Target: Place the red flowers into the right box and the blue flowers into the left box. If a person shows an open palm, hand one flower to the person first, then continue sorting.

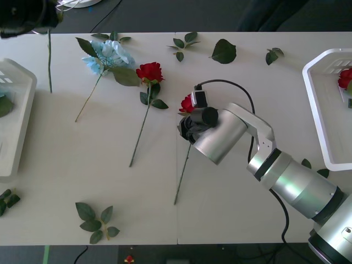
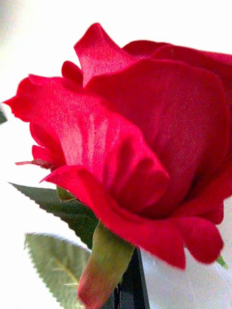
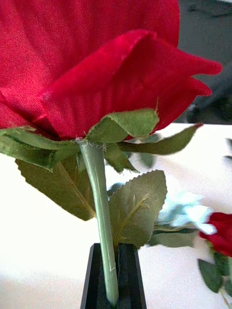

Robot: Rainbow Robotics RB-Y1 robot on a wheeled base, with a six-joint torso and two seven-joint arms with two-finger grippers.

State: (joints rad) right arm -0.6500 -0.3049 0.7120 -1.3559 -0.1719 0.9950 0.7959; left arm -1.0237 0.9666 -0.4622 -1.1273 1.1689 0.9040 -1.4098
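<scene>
My left gripper (image 1: 28, 20) is raised over the table's far left corner, shut on a red flower's stem (image 1: 49, 60), which hangs down below it. In the left wrist view that rose (image 3: 96, 63) stands upright with its stem between the black fingers (image 3: 129, 277). My right gripper (image 1: 187, 130) is at mid-table, shut just under the bloom of another red flower (image 1: 188, 103); up close the bloom (image 2: 145, 135) looms over one black finger (image 2: 131, 287). A third red flower (image 1: 149, 71) and a blue flower (image 1: 107, 55) lie at the far left-centre. The right box (image 1: 316, 110) holds a red flower (image 1: 345, 77). The left box (image 1: 22, 110) holds a green leaf.
Loose green leaf sprigs lie along the far edge (image 1: 224, 51) (image 1: 184, 44) (image 1: 273, 54) and near the front edge (image 1: 96, 220). Small dark green pieces (image 1: 7, 200) sit at the front left. A black cable (image 1: 250, 104) loops over my right arm.
</scene>
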